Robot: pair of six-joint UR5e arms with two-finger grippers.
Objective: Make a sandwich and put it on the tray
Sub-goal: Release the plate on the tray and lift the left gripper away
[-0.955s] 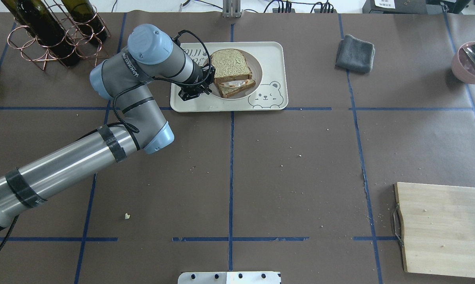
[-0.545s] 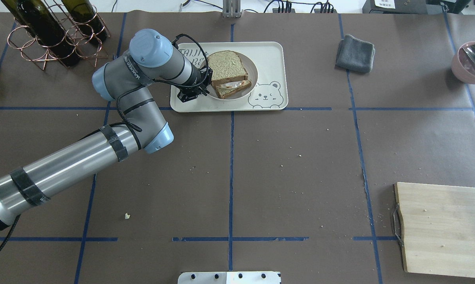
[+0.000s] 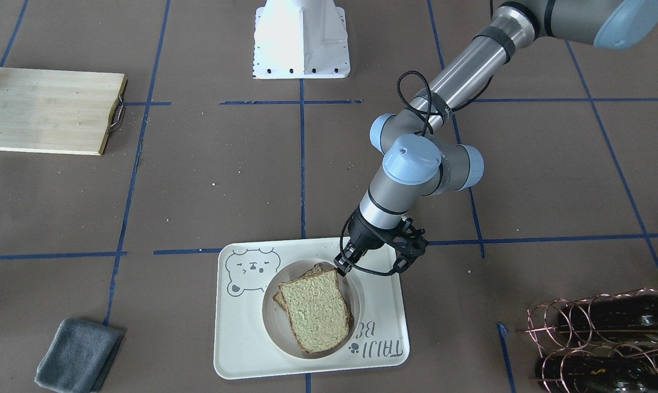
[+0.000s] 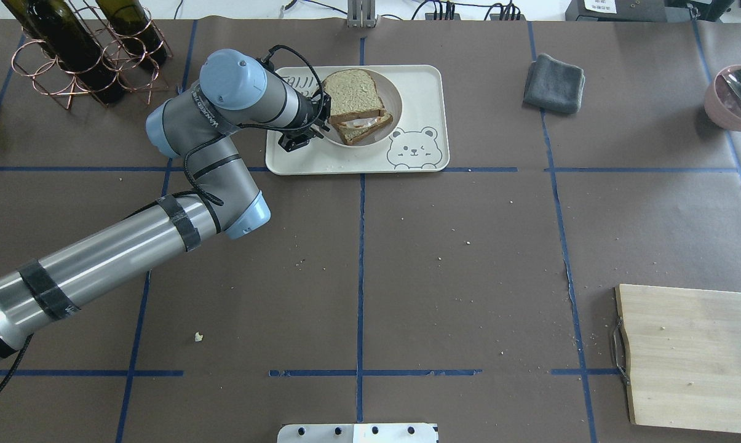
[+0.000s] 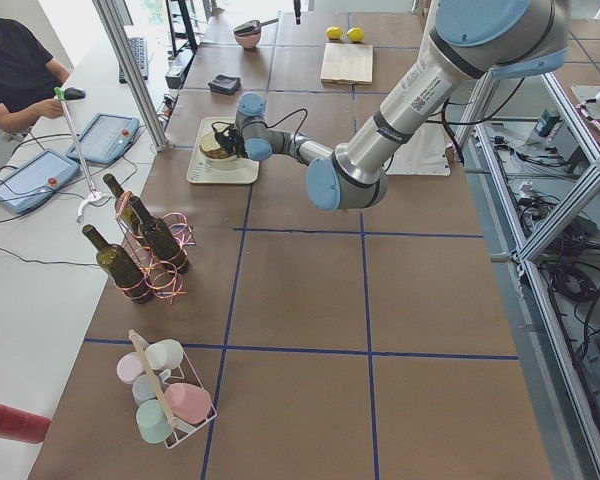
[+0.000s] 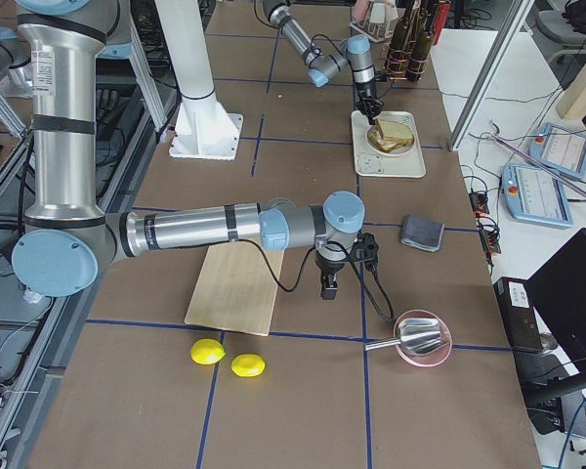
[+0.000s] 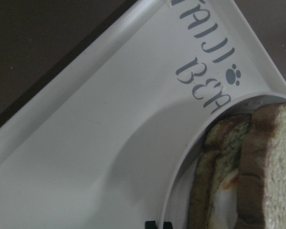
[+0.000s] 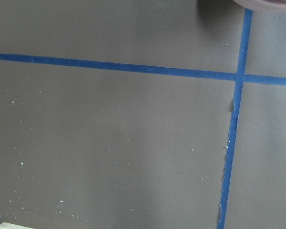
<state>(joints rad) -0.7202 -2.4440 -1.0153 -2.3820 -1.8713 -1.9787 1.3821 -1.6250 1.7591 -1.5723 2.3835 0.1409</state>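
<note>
While sandwich (image 4: 353, 104) lies on plate (image 4: 394, 101) in tray (image 4: 420, 86), left claw (image 3: 343, 266) pinches plate rim; right claw (image 6: 328, 290) state unclear.

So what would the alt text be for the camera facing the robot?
The robot's left gripper pinches the rim of a plate holding a sandwich, on a cream bear-print tray. A wooden cutting board and grey cloth lie elsewhere on the table.

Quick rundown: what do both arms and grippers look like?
Both look alike. The left arm and right arm have silver-grey tube links, light-blue joint caps, black tape bands and a loose black cable looping to the wrist. The left wrist link carries small print, too small to read. The left gripper and right gripper are small and black.
</note>
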